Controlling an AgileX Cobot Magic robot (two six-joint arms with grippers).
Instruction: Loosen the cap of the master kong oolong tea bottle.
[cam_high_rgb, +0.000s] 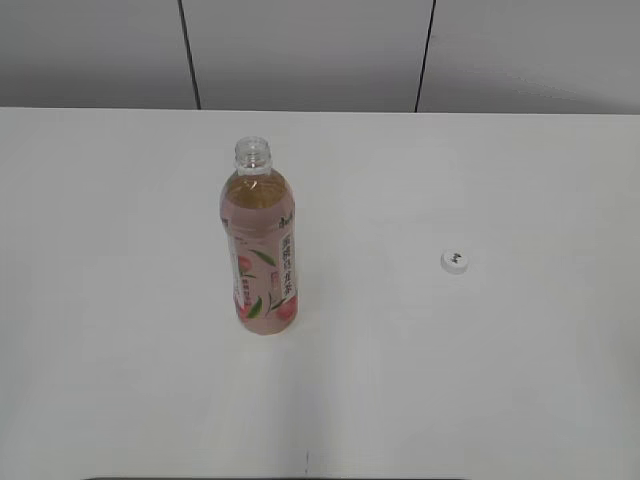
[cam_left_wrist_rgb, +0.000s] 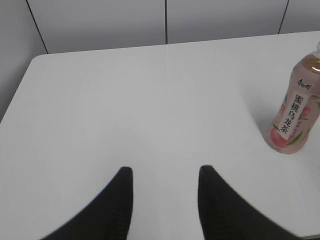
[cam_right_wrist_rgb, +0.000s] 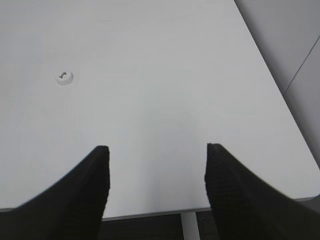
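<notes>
The master kong oolong tea bottle (cam_high_rgb: 260, 245) stands upright on the white table (cam_high_rgb: 120, 300), its neck open with no cap on it. It also shows at the right edge of the left wrist view (cam_left_wrist_rgb: 295, 107). The cap (cam_high_rgb: 454, 262), small, round and white with a dark mark on top, lies on the table well to the right of the bottle; it shows in the right wrist view (cam_right_wrist_rgb: 64, 77) too. My left gripper (cam_left_wrist_rgb: 165, 172) is open and empty, far left of the bottle. My right gripper (cam_right_wrist_rgb: 156, 150) is open and empty over the table's front right edge. Neither gripper shows in the exterior view.
A grey panelled wall (cam_high_rgb: 320, 50) runs behind the table. The table's right edge (cam_right_wrist_rgb: 280, 95) and front edge (cam_right_wrist_rgb: 150, 212) are near my right gripper.
</notes>
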